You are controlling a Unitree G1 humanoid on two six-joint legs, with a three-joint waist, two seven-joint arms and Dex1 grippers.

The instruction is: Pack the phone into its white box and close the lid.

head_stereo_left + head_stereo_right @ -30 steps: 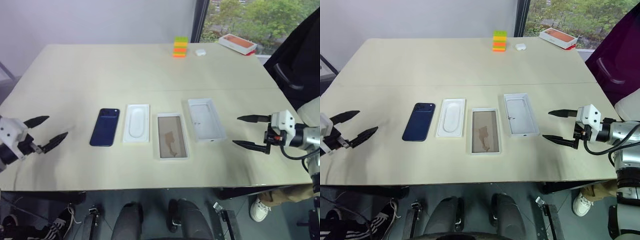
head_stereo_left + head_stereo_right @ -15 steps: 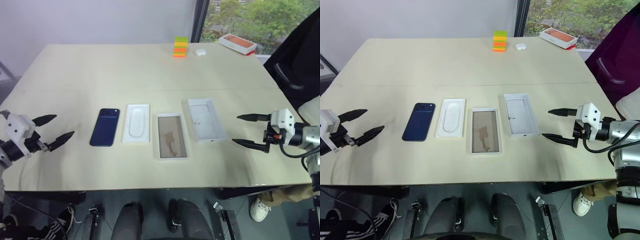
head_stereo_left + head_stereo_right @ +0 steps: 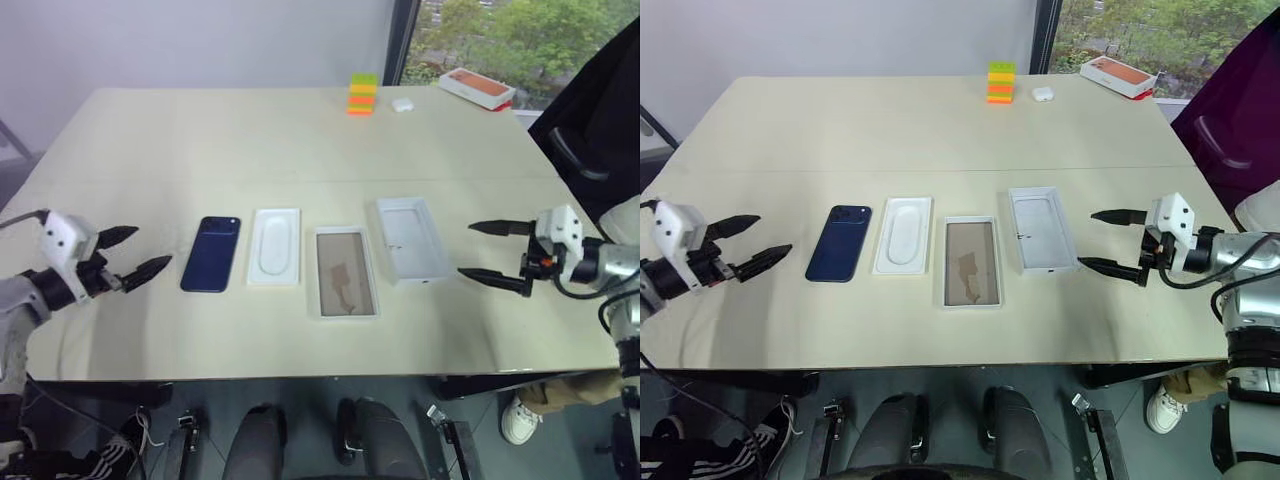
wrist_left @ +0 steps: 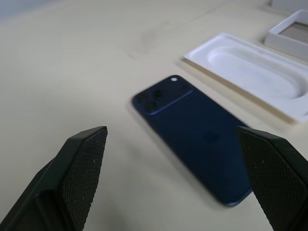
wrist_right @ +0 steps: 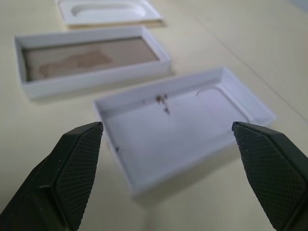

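Phone: the phone [image 3: 210,254] lies flat on the table [image 3: 200,130], camera end away from me, at the left end of a row of four items.
Insert: a white insert [image 3: 274,246] with an oval hollow sits just beside the phone, apart from it.
Box: the white box [image 3: 345,272], brown floor showing, lies next in the row, nothing in it.
Lid: the lid [image 3: 412,239] rests inside-up at the right end, small dark marks on its white face.
My left gripper: my left gripper [image 3: 132,253] is spread wide and holds nothing, near the phone's left side, pointing toward it.
My right gripper: my right gripper [image 3: 483,250] is also spread wide and holds nothing, just right of the lid.
Far edge: a coloured block stack [image 3: 361,94], a small white case [image 3: 402,104] and an orange-topped box [image 3: 476,87].
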